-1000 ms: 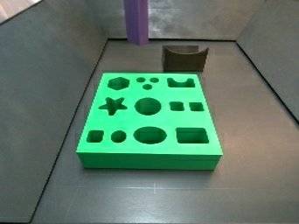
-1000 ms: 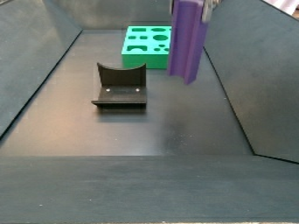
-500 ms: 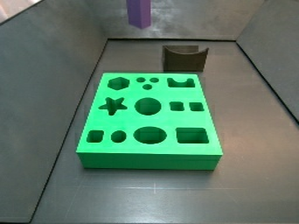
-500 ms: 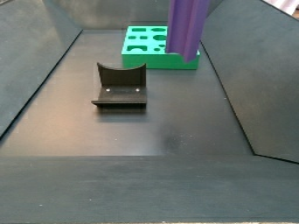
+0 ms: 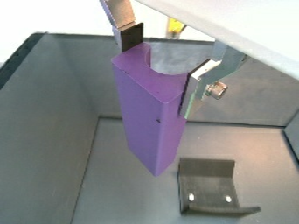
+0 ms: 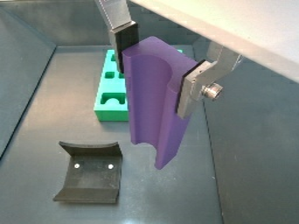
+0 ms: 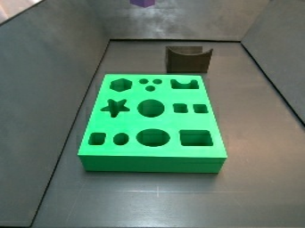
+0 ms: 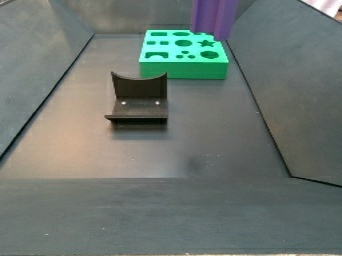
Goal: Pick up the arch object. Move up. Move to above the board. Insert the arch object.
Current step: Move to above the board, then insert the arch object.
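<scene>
The arch object is a tall purple block with a curved notch in its upper end. It hangs upright in my gripper, which is shut on its top. In both wrist views a dark pad and a silver finger plate press its opposite faces. In both side views only the lower end of the arch object shows at the top edge, high above the floor, and the gripper is out of frame. The board is a bright green slab with cut-out holes, lying flat on the floor.
The dark fixture, a bracket with a curved notch, stands on the floor just beyond one short end of the board. Sloping grey walls enclose the floor on all sides.
The gripper has lifted the arch object straight up. A second ago much of the block showed in the side views; now only its lower end remains in frame. Board and fixture have not moved.
</scene>
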Motion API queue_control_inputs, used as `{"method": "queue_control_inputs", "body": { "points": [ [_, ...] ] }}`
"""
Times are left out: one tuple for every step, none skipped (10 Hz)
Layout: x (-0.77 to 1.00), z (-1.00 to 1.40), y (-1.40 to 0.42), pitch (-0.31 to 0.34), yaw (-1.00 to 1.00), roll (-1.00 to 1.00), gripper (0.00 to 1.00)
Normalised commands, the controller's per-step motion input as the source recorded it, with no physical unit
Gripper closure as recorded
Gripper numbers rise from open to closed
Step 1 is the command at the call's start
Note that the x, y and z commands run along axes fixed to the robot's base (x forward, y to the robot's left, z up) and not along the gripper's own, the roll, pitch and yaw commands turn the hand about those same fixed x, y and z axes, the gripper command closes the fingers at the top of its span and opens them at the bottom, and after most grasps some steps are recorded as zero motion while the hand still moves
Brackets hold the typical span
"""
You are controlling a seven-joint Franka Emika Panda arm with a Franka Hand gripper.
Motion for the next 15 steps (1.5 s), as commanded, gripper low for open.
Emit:
{"method": "queue_control_inputs", "body": {
  "points": [
    [0.1, 0.05, -1.0, 0.137, 1.0, -0.01, 1.0],
    [0.11, 0.06, -1.0, 0.145, 1.0, 0.0, 1.0],
    [0.12, 0.06, -1.0, 0.155, 1.0, -0.02, 1.0],
    [0.13, 0.07, -1.0, 0.175, 1.0, -0.02, 1.0],
    [0.13, 0.07, -1.0, 0.184, 1.0, -0.02, 1.0],
    [0.14, 0.07, -1.0, 0.213, 1.0, -0.01, 1.0],
    [0.15, 0.08, -1.0, 0.243, 1.0, -0.01, 1.0],
    [0.17, 0.08, -1.0, 0.239, 0.78, 0.0, 1.0],
    [0.18, 0.08, -1.0, 0.214, 0.62, 0.01, 1.0],
    [0.2, 0.09, -1.0, 0.157, 0.28, 0.03, 1.0],
    [0.22, 0.09, -1.0, 0.143, 0.19, 0.03, 1.0],
    [0.18, 0.07, -0.65, 0.126, 0.08, 0.04, 1.0],
    [0.14, 0.05, -0.4, 0.117, 0.04, 0.05, 1.0],
    [0.1, 0.04, -0.25, 0.097, 0.03, 0.05, 1.0],
    [0.0, 0.0, 0.0, 0.006, 0.0, 0.0, 1.0]
  ]
}}
